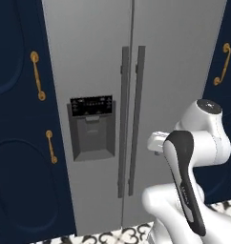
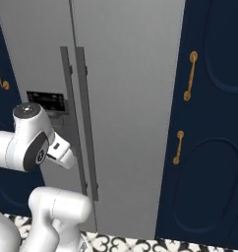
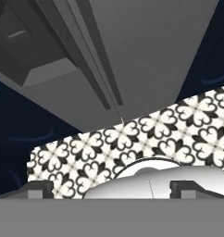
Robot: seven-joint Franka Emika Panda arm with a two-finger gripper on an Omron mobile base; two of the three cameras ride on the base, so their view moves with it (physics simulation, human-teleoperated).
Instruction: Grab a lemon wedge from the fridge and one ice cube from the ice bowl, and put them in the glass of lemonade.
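Note:
The tall grey fridge (image 1: 174, 71) stands straight ahead with both doors shut. Its two long dark handles (image 1: 131, 119) meet at the centre seam, and a black dispenser panel (image 1: 92, 128) sits in the left door. My arm is folded low in front of the right door, with the hand (image 1: 157, 142) a short way off the handles and touching nothing. In the hand view my gripper (image 3: 111, 189) is open, its fingertips (image 3: 40, 189) far apart, pointing down at the fridge's foot (image 3: 146, 46) and the floor. The lemon wedge, ice bowl and glass of lemonade are out of view.
Navy cabinets (image 1: 17, 143) with brass handles (image 1: 37, 76) flank the fridge on the left, and more navy cabinets (image 2: 209, 147) stand on the right. Black-and-white patterned floor tiles (image 3: 178, 129) run along the fridge's base.

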